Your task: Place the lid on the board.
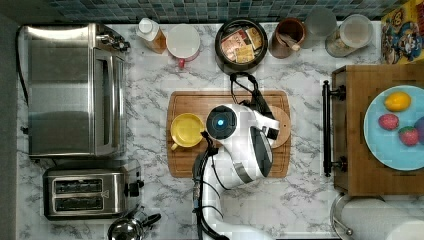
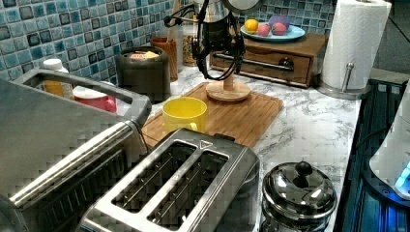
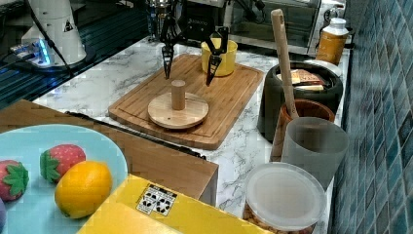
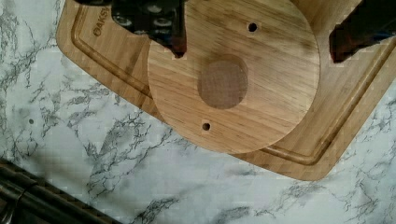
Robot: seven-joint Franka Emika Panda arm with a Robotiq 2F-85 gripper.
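The lid [image 3: 178, 111], a round tan wooden disc with an upright peg in its middle, lies flat on the board [image 3: 229, 102] near one end. In the top view the lid [image 1: 282, 127] peeks out from under the arm at the right end of the board [image 1: 190, 105]. My gripper [image 3: 189, 75] hangs open just above the peg, one finger on each side, touching nothing. The wrist view looks straight down on the lid [image 4: 233, 74], which covers part of the board's [image 4: 107, 51] groove near a corner, with the gripper [image 4: 258, 51] spread wide over it.
A yellow cup [image 1: 186, 130] stands on the board's other end. A black container [image 1: 241, 45] and jars line the back wall. A wooden block with black handles [image 1: 350, 130] carries a blue fruit plate. A toaster oven [image 1: 75, 90] and toaster [image 1: 85, 192] stand at the top view's left.
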